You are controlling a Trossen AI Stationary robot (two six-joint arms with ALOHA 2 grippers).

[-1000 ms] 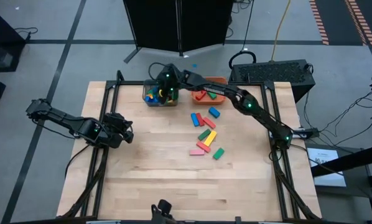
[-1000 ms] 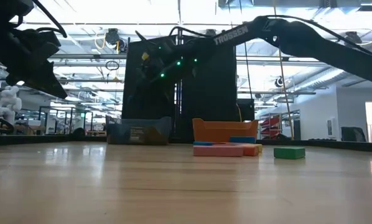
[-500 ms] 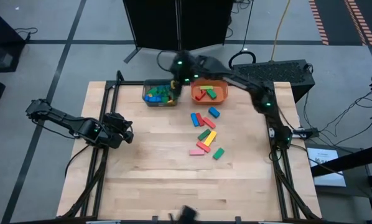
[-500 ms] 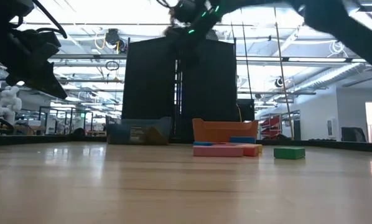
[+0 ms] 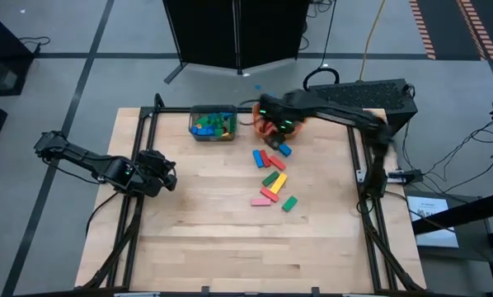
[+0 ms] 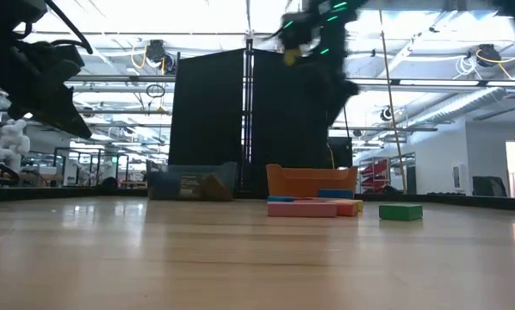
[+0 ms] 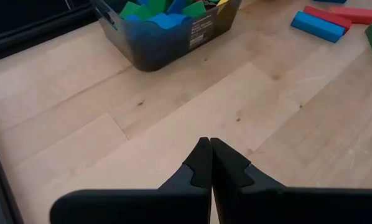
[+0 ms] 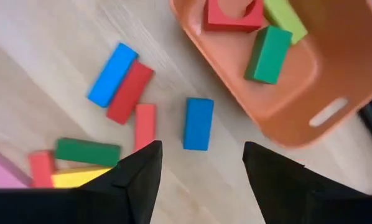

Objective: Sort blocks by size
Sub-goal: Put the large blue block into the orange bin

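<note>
Loose bars lie on the table right of centre: blue [image 5: 284, 150], red [image 5: 275, 162], green [image 5: 269, 177], yellow [image 5: 278, 183], pink [image 5: 264, 200] and green [image 5: 289, 203]. The grey bin [image 5: 213, 124] holds several small blocks. The orange bin [image 8: 285, 93] holds red and green blocks. My right gripper [image 5: 275, 132] hangs open and empty above the orange bin's near edge. In its wrist view [image 8: 201, 180] the blue bar [image 8: 198, 123] shows between its fingers, far below. My left gripper [image 5: 171, 175] is shut and empty at the table's left [image 7: 209, 163].
The two bins stand side by side at the table's far edge. The near half of the table [image 5: 230, 247] is bare wood. A dark box [image 5: 362, 95] sits beyond the far right corner.
My right gripper has risen from above the grey bin and swung toward the table's right edge. It now hangs over the orange bin's near edge and the loose bars. The blocks on the table have not moved.
</note>
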